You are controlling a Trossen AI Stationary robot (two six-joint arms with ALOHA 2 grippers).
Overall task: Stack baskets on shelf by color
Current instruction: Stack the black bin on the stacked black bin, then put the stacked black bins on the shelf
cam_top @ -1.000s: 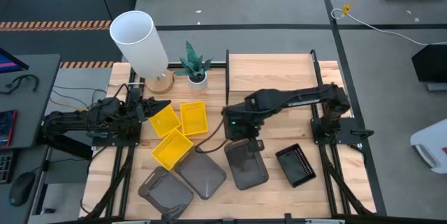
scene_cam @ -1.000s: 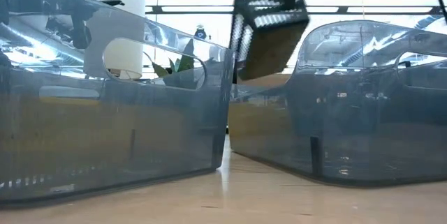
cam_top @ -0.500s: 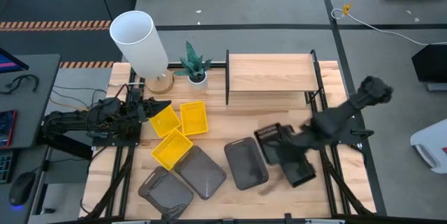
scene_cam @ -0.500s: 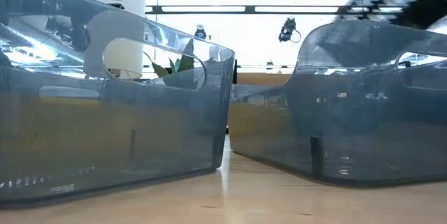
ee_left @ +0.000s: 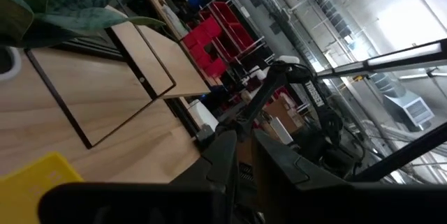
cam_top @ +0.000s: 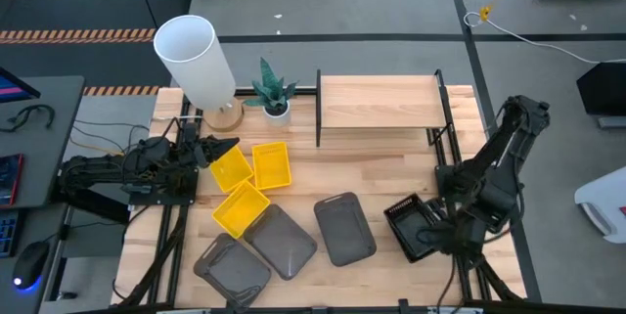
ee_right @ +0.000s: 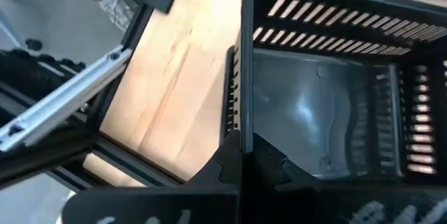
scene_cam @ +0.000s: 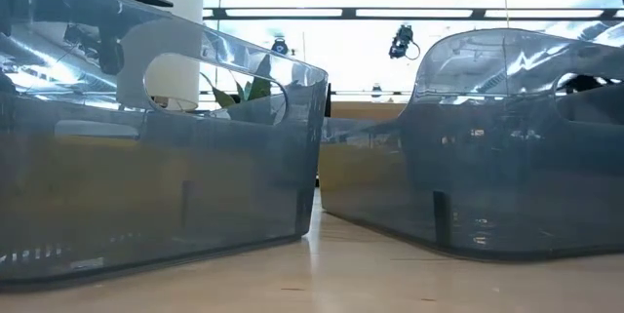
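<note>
Now the right hand point(cam_top: 442, 228), clamping the black basket point(cam_top: 411, 226), has swung right.

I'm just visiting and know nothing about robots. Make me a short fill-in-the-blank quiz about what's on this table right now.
1. The right gripper is at a ____ basket with slotted sides.
2. The number of yellow baskets on the table is ____.
3. The wooden shelf holds ____ baskets.
4. Beside the white cylinder stands a small potted ____.

Missing words: black; three; no; plant
</note>
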